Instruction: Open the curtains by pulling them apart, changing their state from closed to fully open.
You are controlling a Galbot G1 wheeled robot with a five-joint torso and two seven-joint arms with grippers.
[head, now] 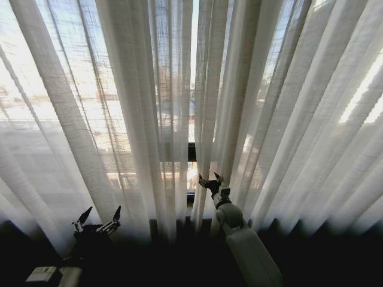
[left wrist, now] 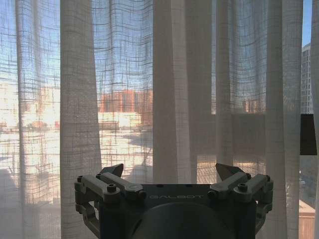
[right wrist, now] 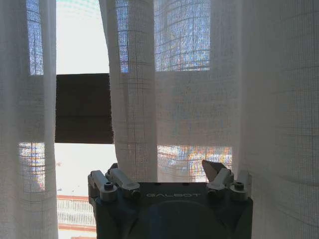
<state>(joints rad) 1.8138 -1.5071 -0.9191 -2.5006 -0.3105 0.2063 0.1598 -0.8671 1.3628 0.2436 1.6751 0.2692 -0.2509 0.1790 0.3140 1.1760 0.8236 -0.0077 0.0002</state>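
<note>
The two curtains hang almost closed, the left panel (head: pixel 119 119) and the right panel (head: pixel 287 119) parted only by a narrow slit (head: pixel 192 89) in the middle. My right gripper (head: pixel 209 179) is raised to the slit's lower part and stands open. In the right wrist view, the inner fold of the right panel (right wrist: pixel 132 99) hangs down between the fingers of the right gripper (right wrist: pixel 164 172). My left gripper (head: pixel 97 218) is low on the left, open, a little short of the left panel (left wrist: pixel 169 89). The left wrist view shows nothing between the fingers of the left gripper (left wrist: pixel 172 172).
A dark window frame bar (head: pixel 192 152) shows through the slit, as does the bar (right wrist: pixel 83 107) in the right wrist view. Below the curtain hems the area is dark. A pale part of my left arm shows at the bottom left.
</note>
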